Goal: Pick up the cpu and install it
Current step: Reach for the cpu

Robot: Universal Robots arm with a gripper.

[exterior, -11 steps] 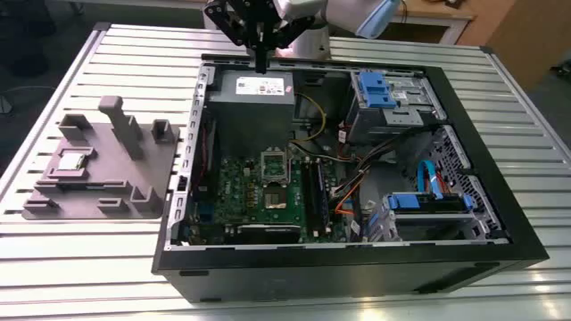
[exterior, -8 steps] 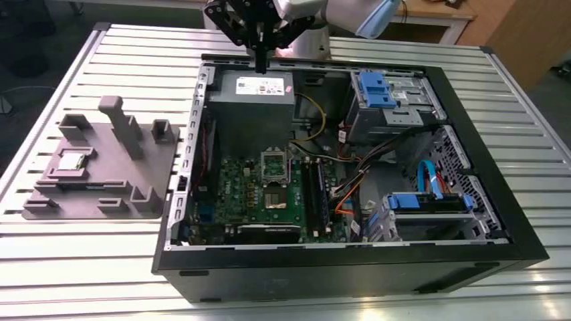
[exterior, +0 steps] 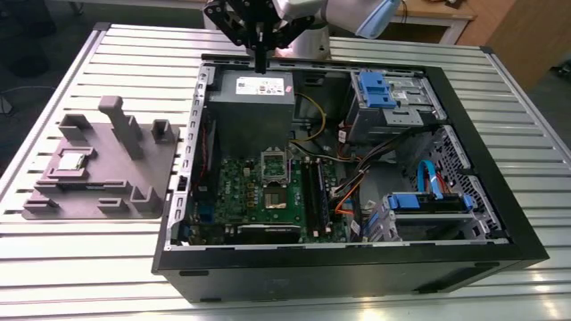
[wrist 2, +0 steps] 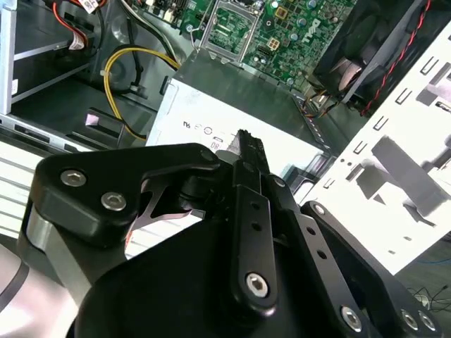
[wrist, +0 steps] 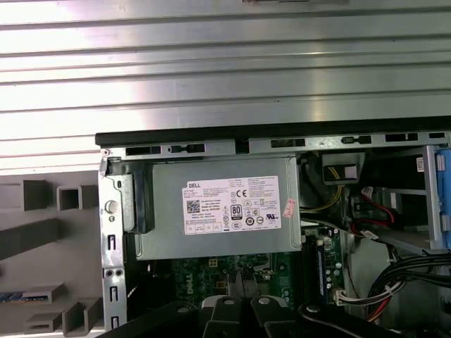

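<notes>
From where I stand, the black linkage tool (exterior: 261, 65) hangs at twelve o'clock of the open black computer case (exterior: 339, 275), above the grey metal power supply box (exterior: 254, 100). Its fingers are drawn narrow together with nothing between them, as the second wrist view bears out. The small flat silver-grey square cpu (exterior: 71, 160) lies well apart, out at nine o'clock of the case. It sits in a recess of the grey moulded plate (exterior: 98, 177) on the slatted metal tabletop (exterior: 89, 281), I'd guess so that it lies flat at a known spot. On the green motherboard (exterior: 237, 190) the metal-framed socket (exterior: 275, 198) looks open, seemingly ready for the chip, which is not yet picked up.
</notes>
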